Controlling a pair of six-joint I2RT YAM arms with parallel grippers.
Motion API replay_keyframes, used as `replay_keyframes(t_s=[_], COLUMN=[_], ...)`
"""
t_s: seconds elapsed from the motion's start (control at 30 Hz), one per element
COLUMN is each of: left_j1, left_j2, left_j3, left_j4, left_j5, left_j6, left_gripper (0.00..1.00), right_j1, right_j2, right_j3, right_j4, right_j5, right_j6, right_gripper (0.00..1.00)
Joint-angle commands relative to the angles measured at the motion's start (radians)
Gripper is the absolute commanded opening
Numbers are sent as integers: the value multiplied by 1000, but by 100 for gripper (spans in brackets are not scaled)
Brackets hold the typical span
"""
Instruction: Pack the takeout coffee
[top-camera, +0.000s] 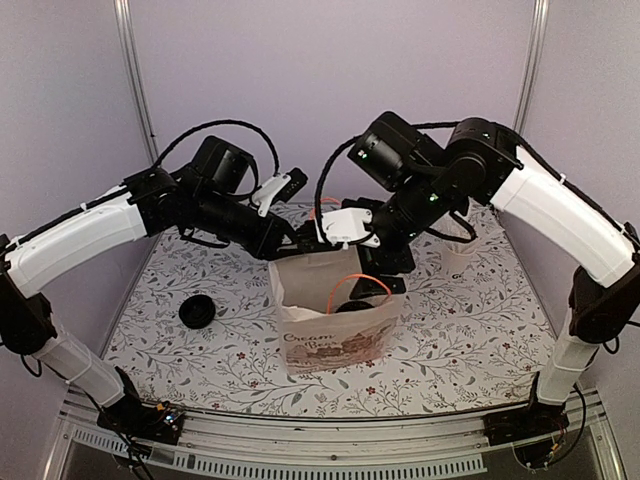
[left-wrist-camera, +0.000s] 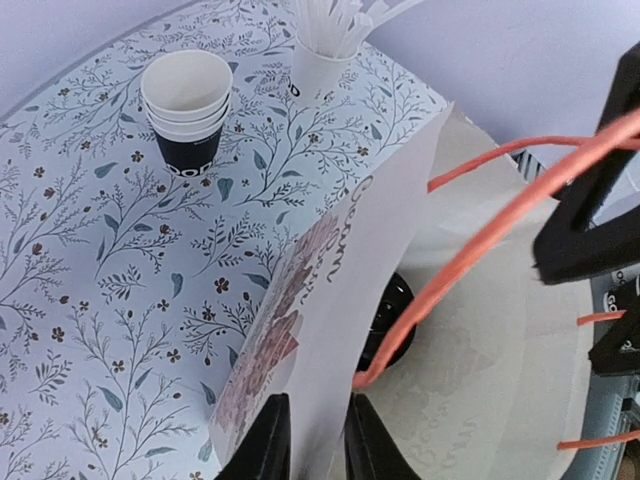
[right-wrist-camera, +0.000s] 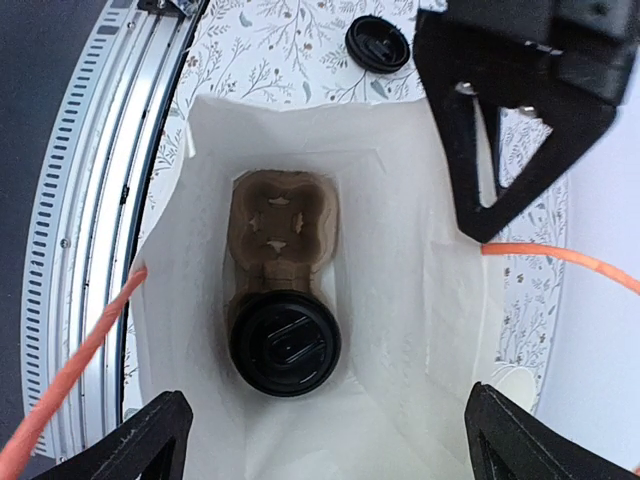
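Takeout coffee sits deep inside the paper bag, and from above only its black lid shows. It stands in one pocket of a brown cardboard carrier on the floor of the bag. The other pocket of the carrier is empty.

The table under the bag has a cloth with a pattern of leaves and small flowers. The bag stands upright, with its mouth open, and brown print shows on its front wall. Thin orange handles rise from its rim.

The right gripper hangs over the mouth of the bag, directly above the takeout coffee. Its jaws are spread wide and nothing is between them. The left gripper is at the rim of the bag, on the far side. Its two fingers stand close together, one on each side of the paper wall, and they are closing on this wall.

Outside the bag, beyond the wall that the left gripper is closing on, a stack of nested cups stands without any lid. These cups are white above and dark below. Near this stack, also apart from the bag, a white cup holds pale sticks.

A loose black lid lies flat on the cloth, well apart from the bag, on the left arm's side.
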Motion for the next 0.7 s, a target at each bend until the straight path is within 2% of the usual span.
replay_keyframes(t_s=[0.0,0.1,0.2,0.27,0.37,0.5,0.67], left_j1=[-12,-16,-32,-59,-107,-129,-138], left_j2=[2,2,3,-2,-8,-8,-1], left_j3=[28,20,19,24,33,37,42], left_j4=[-11,-10,-7,2,12,30,50], left_j5=[-11,-18,-40,-71,-119,-135,-192], left_j6=[19,23,19,18,20,18,5], left_gripper=[17,0,0,0,0,0,0], right_j1=[-1,-6,-69,-176,-282,-303,-304], right_j2=[-134,-231,-302,-343,-426,-485,-454], right_j3=[50,-7,-40,-66,-192,-327,-322], right_j4=[9,92,145,162,221,236,220], right_j5=[16,108,149,129,117,144,112], right_j6=[-43,-59,-75,-82,-106,-118,-85], right_gripper=[99,99,99,99,99,99,99])
